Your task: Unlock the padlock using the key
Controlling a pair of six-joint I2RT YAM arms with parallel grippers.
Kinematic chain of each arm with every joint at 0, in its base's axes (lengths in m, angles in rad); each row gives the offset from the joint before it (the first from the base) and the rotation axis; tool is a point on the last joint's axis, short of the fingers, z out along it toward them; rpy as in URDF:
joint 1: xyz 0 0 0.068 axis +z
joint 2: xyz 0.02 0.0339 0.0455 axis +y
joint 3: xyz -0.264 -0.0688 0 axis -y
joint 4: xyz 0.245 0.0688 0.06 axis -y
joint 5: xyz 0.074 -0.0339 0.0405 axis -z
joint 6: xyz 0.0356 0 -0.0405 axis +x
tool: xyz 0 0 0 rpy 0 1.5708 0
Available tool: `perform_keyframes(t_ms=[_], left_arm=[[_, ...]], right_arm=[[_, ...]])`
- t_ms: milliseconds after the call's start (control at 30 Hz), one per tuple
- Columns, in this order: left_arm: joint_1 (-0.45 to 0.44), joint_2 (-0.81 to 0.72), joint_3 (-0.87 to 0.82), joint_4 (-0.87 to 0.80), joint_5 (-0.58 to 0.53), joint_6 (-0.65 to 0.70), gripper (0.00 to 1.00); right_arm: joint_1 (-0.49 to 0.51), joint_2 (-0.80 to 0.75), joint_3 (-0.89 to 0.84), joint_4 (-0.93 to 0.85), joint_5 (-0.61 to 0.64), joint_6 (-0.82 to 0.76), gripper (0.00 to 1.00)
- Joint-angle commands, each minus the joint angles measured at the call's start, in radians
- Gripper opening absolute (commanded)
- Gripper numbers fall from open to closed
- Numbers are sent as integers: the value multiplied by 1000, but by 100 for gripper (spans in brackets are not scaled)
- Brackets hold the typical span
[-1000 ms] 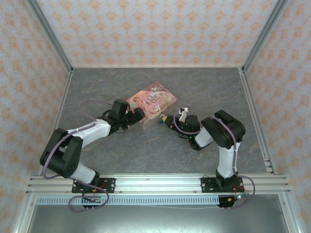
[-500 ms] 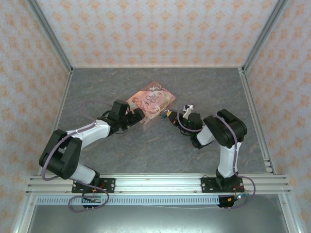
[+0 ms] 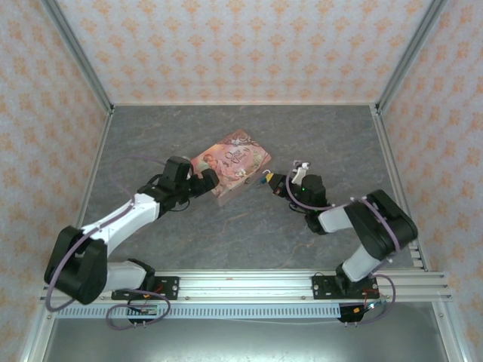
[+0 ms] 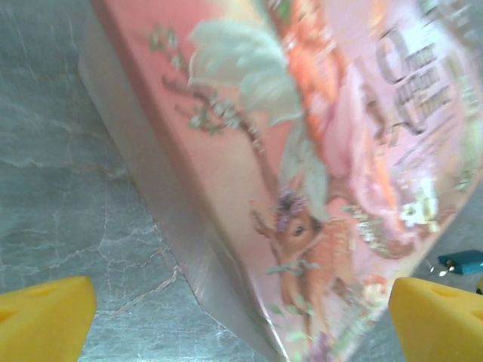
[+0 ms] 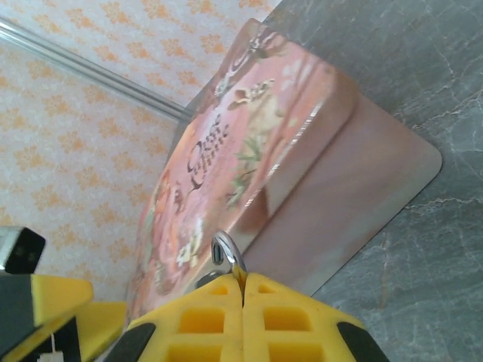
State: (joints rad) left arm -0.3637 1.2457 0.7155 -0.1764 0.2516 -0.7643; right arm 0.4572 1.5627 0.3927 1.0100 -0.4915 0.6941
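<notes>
The tin (image 5: 249, 151) is glossy printed metal; its pink lid catches soft reflections and its side is smooth and shiny. The desk (image 3: 226, 234) looks like matt grey marbled stone. The right end effector (image 5: 243, 290) has matt yellow plastic fingers (image 5: 204, 320), and the padlock's shackle at their tips is bright polished metal. The padlock (image 4: 462, 262) has a smooth teal body.

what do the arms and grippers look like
Both arms are black with white link covers, the left arm and right arm each trailing a thin purple cable. The left gripper has blocky yellow fingers; the right gripper's have square recesses.
</notes>
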Motion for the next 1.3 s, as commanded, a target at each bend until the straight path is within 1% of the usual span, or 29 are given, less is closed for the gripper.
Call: perform_keyframes(t_ms=[0,133,233,367,500,633,767,867,967,1067,1267], left_arm=[[8,-105,10,-50,-116,62,100],[9,-219,-21,-77,-165,91,100],[9,-295,-53,-98,-202,87,100],[9,-359,-81,-137,-236,76,100],[9,-395,-100,-165,-236,66,100],[9,-425,-118,-183,-233,50,100],[10,-439,-123,-202,-223,42,100],[9,-455,-131,-210,-213,42,100],[9,-478,-135,-226,-220,43,100],[10,-498,-140,-243,-226,47,100],[9,-522,-154,-255,-227,40,100]], right_arm=[[-7,-137,20,-335,-43,-130,0],[-5,-300,65,-699,-73,-218,0],[0,-398,107,-954,-69,-277,0],[2,-479,130,-1181,-60,-307,0],[6,-496,141,-1339,-70,-332,0],[19,-460,132,-1379,-95,-337,0],[39,-392,139,-1344,-113,-331,0],[53,-307,169,-1329,-116,-344,0],[61,-236,197,-1320,-109,-353,0],[69,-192,208,-1276,-123,-348,0],[71,-200,225,-1279,-91,-363,16]])
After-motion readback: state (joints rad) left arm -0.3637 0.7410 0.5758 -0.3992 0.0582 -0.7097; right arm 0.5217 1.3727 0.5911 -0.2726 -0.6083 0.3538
